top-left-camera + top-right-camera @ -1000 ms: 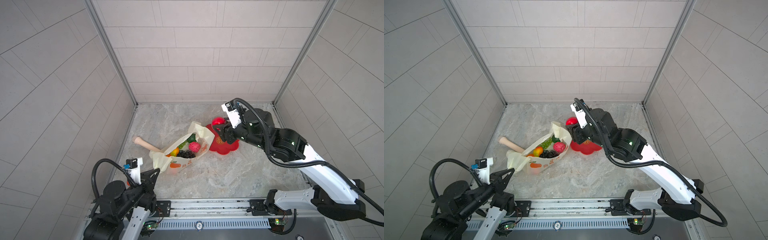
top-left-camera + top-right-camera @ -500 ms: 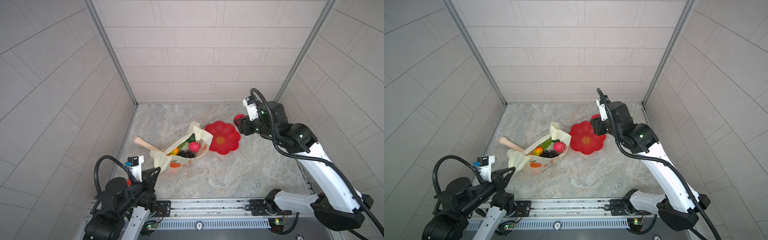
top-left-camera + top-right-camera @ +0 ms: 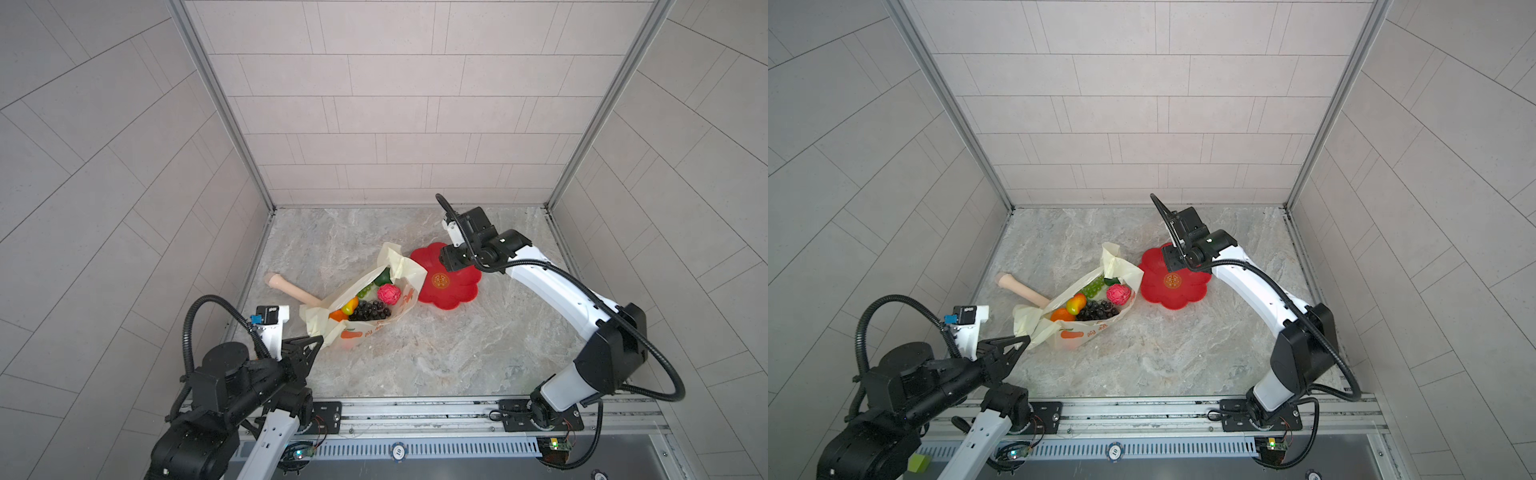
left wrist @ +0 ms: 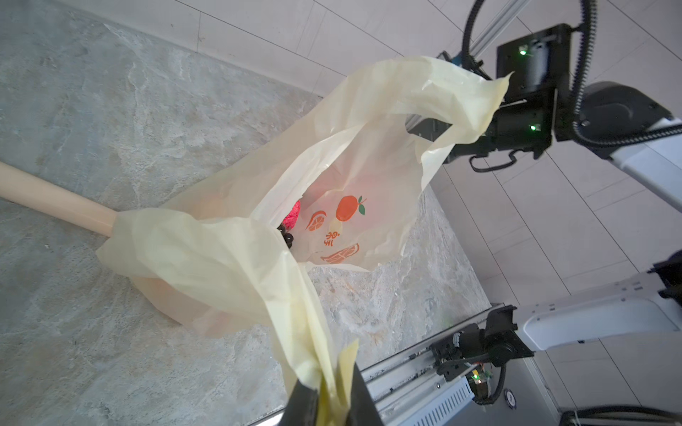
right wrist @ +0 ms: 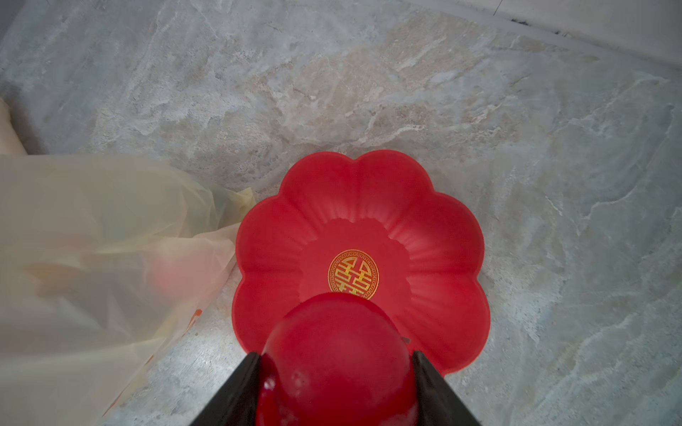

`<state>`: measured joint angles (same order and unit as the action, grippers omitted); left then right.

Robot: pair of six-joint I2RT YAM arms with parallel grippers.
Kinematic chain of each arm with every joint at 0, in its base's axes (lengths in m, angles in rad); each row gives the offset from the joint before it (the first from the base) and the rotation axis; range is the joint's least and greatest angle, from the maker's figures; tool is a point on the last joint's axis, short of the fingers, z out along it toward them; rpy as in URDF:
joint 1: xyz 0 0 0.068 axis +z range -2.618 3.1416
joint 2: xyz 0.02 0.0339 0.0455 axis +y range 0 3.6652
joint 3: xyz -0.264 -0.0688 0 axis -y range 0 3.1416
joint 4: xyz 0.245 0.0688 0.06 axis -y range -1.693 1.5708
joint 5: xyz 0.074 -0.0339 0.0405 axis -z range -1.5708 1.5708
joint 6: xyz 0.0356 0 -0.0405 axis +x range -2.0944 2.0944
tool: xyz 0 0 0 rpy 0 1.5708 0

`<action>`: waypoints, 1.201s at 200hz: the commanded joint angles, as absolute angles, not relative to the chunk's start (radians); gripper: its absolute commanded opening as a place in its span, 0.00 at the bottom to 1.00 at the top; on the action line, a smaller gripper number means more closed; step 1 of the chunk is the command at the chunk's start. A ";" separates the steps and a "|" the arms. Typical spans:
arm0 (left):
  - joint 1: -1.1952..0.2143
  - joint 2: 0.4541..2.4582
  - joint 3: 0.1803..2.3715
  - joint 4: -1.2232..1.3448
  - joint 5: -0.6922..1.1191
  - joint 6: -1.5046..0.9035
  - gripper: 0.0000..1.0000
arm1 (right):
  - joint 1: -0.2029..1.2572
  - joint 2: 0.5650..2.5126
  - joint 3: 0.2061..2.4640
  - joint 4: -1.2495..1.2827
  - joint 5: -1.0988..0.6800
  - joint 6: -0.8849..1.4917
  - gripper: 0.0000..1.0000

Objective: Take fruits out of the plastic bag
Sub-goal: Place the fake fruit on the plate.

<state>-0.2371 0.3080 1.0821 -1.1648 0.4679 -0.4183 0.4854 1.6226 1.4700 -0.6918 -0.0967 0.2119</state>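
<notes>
The plastic bag [image 3: 365, 328] lies open on the marble floor, and in both top views it holds fruits: dark purple grapes [image 3: 370, 309], a bumpy pink fruit [image 3: 1119, 294], green grapes [image 3: 1092, 286], a mango [image 3: 350, 305] and an orange [image 3: 1062, 314]. My left gripper [image 4: 334, 391] is shut on the bag's near handle, whose pale yellow strip is pinched between the fingers. My right gripper [image 5: 336, 354] is shut on a red apple [image 5: 332, 332] and hangs over the far edge of the red plate [image 5: 443, 236]. In the top views the right wrist hides the apple.
A beige stick [image 3: 291, 289] lies left of the bag, its end tucked under the bag's handle. The red flower-shaped plate [image 3: 453, 286] touches the bag's far handle. Tiled walls close in the floor on three sides, and a metal rail runs along the front.
My right arm moved the red apple sideways and lowered it over the plate's far edge. The left arm stayed put.
</notes>
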 commanded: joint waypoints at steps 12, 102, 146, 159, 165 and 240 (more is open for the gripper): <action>-0.237 0.326 1.146 -1.271 0.537 -0.397 0.16 | 0.484 1.703 1.497 -0.643 -0.061 0.157 0.50; -0.237 0.318 1.165 -1.289 0.501 -0.393 0.18 | 0.484 1.983 1.554 -0.536 -0.009 0.152 0.51; -0.237 0.314 1.179 -1.288 0.506 -0.391 0.25 | 0.484 2.068 1.594 -0.543 0.001 0.153 0.52; -0.238 0.310 1.179 -1.290 0.505 -0.391 0.33 | 0.485 2.081 1.602 -0.551 0.008 0.152 0.54; -0.238 0.308 1.182 -1.293 0.500 -0.391 0.38 | 0.483 2.083 1.607 -0.555 0.014 0.152 0.57; -0.238 0.432 1.421 -1.483 0.393 -0.256 0.57 | 0.485 2.067 1.618 -0.580 0.011 0.162 0.86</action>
<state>-0.2371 0.3550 1.3457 -1.3788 0.4461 -0.3347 0.4850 2.0705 1.5970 -0.5499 0.0044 0.1581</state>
